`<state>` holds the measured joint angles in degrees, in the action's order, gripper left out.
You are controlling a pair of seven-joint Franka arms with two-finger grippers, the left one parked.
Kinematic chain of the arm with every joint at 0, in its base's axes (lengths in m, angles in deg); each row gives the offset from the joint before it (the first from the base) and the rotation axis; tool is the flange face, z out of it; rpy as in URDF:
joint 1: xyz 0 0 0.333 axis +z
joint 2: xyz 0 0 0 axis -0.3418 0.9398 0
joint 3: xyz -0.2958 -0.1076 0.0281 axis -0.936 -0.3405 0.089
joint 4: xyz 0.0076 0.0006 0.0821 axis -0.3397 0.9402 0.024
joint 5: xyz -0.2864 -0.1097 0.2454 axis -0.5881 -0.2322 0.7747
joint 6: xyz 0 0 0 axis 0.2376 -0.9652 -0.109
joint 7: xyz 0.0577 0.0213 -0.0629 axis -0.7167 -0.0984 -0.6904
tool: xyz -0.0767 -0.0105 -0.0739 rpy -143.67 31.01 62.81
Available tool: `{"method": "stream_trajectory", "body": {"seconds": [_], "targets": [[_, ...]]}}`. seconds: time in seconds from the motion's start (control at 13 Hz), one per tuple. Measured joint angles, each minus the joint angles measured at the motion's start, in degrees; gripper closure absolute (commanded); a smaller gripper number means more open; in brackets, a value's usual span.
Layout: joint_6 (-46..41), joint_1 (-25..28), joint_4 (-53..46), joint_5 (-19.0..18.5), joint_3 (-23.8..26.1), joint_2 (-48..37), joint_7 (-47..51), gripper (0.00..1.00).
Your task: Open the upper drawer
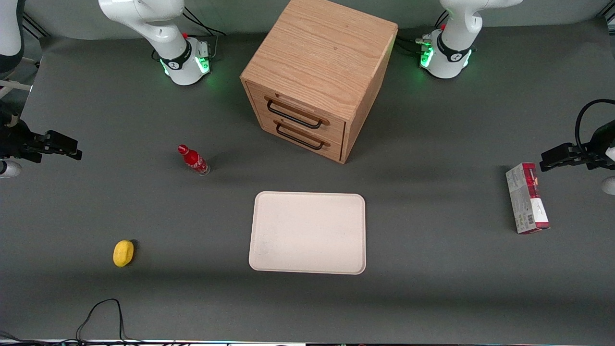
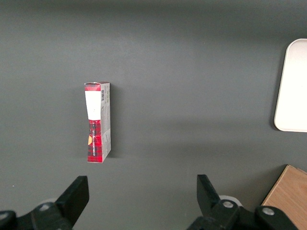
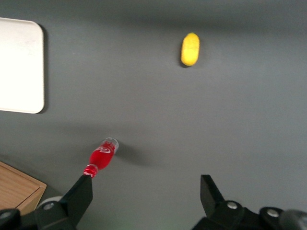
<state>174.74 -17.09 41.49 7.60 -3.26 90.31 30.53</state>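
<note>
The gripper (image 1: 72,149) hangs open, well apart from the cabinet (image 1: 319,62). It should approach the upper drawer (image 1: 300,113) handle (image 1: 294,117) squarely, then pull straight.

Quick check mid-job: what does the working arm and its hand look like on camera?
The right arm is glossy white with black joint bands, a small red spot, and a green-lit base with black cables. Its hand, at the working arm's end of the table, is matte black with two open wedge-shaped fingers.
</note>
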Motion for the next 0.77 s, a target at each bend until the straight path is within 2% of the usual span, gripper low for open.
{"method": "stream_trajectory", "body": {"seconds": [0.46,0.77], "targets": [[0.24,13.38,-7.72,0.19,0.44,6.78,0.04,0.00],[0.31,21.89,-10.45,2.15,0.60,10.53,0.02,0.00]]}}
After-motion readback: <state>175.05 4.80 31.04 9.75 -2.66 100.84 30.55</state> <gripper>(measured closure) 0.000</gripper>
